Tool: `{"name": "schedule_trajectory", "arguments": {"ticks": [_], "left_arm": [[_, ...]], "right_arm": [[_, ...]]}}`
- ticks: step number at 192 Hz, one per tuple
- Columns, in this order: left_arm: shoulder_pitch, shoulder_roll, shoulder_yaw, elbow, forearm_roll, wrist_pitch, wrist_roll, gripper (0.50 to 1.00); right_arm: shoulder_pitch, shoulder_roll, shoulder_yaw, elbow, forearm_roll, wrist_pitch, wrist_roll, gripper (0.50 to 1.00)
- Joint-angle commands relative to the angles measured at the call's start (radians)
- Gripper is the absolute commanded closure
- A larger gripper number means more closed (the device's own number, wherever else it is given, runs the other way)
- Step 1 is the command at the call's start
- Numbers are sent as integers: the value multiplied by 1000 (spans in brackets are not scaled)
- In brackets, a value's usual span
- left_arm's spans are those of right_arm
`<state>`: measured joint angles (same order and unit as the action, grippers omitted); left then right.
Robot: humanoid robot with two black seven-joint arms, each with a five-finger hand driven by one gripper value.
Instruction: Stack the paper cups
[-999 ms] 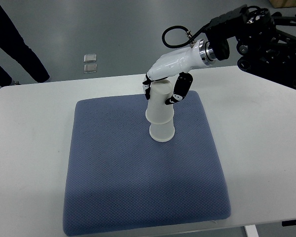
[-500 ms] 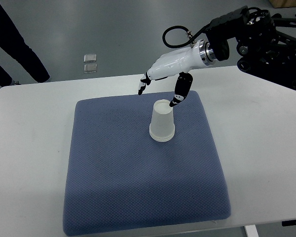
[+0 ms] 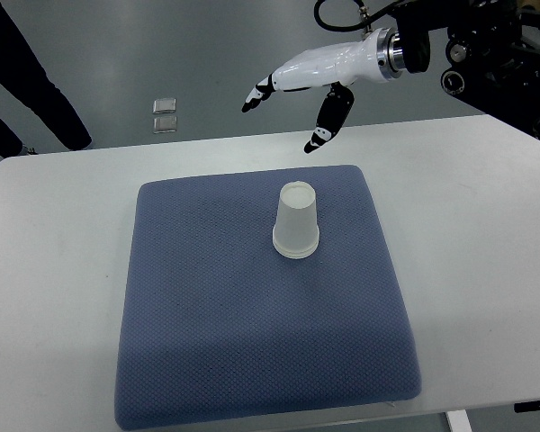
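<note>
The paper cups (image 3: 296, 221) stand upside down near the middle of the blue mat (image 3: 252, 360), a little toward the upper right of it, one over the other and upright. From this steep view I see only one outline with a double rim at the bottom, so I judge that the stack is made — but how many cups are inside it I cannot tell.

The right hand (image 3: 292, 85) hangs in the upper middle of the frame, above the far edge of the bench (image 3: 63, 270) and well apart from the cups. Its fingers (image 3: 253, 97) are spread and hold nothing; the thumb points down toward the mat.

No other loose cup shows on the mat or on the bench, so the stacking looks finished — only the arm's return seems to be left. The left arm is not seen. A person's legs (image 3: 18, 81) stand at the upper left.
</note>
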<state>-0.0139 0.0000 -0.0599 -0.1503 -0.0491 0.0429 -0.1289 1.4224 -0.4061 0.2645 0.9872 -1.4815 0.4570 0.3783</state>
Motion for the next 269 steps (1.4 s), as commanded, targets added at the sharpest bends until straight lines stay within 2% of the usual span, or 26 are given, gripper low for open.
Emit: {"name": "schedule_trajectory", "arguments": {"ticks": [1, 33, 48, 79, 127, 155, 168, 192, 229, 269], "left_arm": [[0, 0, 0, 0, 0, 0, 0, 500], [0, 0, 0, 0, 0, 0, 0, 500], [0, 0, 0, 0, 0, 0, 0, 500], [0, 0, 0, 0, 0, 0, 0, 500], [0, 0, 0, 0, 0, 0, 0, 500], [0, 0, 0, 0, 0, 0, 0, 500], [0, 0, 0, 0, 0, 0, 0, 500], [0, 0, 0, 0, 0, 0, 0, 500], [0, 0, 0, 0, 0, 0, 0, 500], [0, 0, 0, 0, 0, 0, 0, 500]], "right_arm": [[-7, 7, 53, -71, 139, -20, -4, 599], [-26, 18, 78, -248, 438, -87, -4, 599], [-65, 69, 79, -364, 654, -129, -5, 599], [-151, 121, 81, -516, 912, -138, -5, 599], [-250, 158, 84, -532, 1153, -182, -5, 599], [-293, 164, 79, -532, 1389, -201, -25, 599], [-319, 165, 79, -530, 1498, -242, -56, 599], [-350, 196, 78, -530, 1636, -288, -67, 599], [-382, 256, 81, -530, 1702, -299, -82, 599], [-428, 273, 85, -532, 1724, -293, -58, 587]]}}
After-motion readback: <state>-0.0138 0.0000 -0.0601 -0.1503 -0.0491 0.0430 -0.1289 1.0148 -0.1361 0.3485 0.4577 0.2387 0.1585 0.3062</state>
